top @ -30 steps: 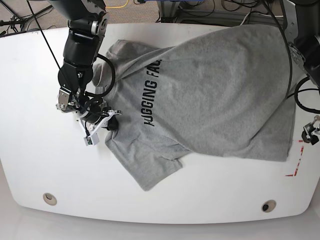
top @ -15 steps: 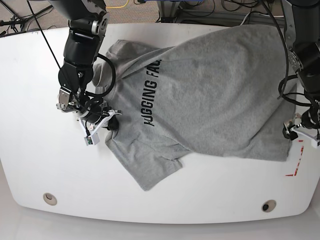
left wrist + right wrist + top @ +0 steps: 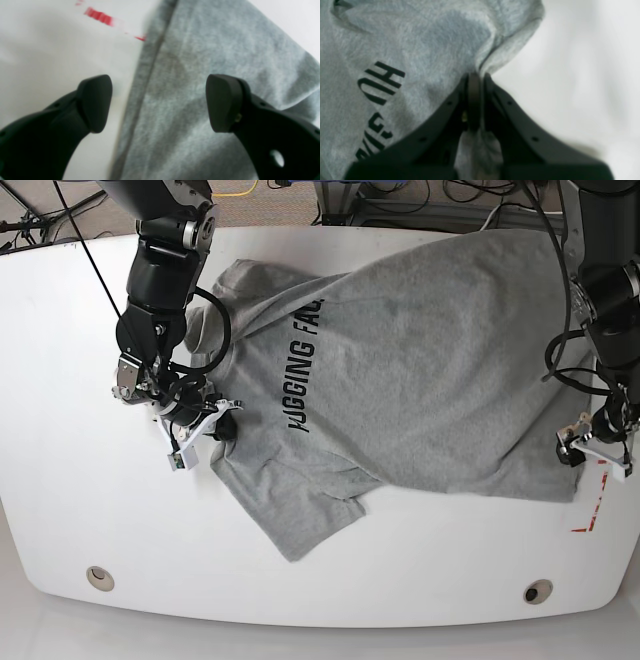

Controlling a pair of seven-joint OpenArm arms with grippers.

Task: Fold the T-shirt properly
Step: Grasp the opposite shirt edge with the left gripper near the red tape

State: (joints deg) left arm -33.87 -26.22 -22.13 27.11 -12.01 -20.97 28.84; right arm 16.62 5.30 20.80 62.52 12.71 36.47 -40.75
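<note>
The heather-grey T-shirt (image 3: 420, 370) lies spread across the white table, black lettering running down its left part. My right gripper (image 3: 222, 423) is shut on a pinch of the T-shirt's left edge; the right wrist view shows the fabric (image 3: 480, 60) bunched between closed fingers (image 3: 473, 100) beside the lettering (image 3: 380, 85). My left gripper (image 3: 583, 445) is open at the shirt's right hem. In the left wrist view its fingers straddle the hem (image 3: 150, 75), one fingertip (image 3: 96, 100) over bare table, the other over the cloth. The neck tag is not visible.
Red tape marks (image 3: 592, 510) lie on the table just beyond the right hem, also seen in the left wrist view (image 3: 100, 16). The table's front edge carries two round fittings (image 3: 99, 577) (image 3: 537, 591). Cables run behind the table's far edge.
My left arm has moved in from the table's right edge to the shirt's right hem. My right gripper has stayed shut on the left edge.
</note>
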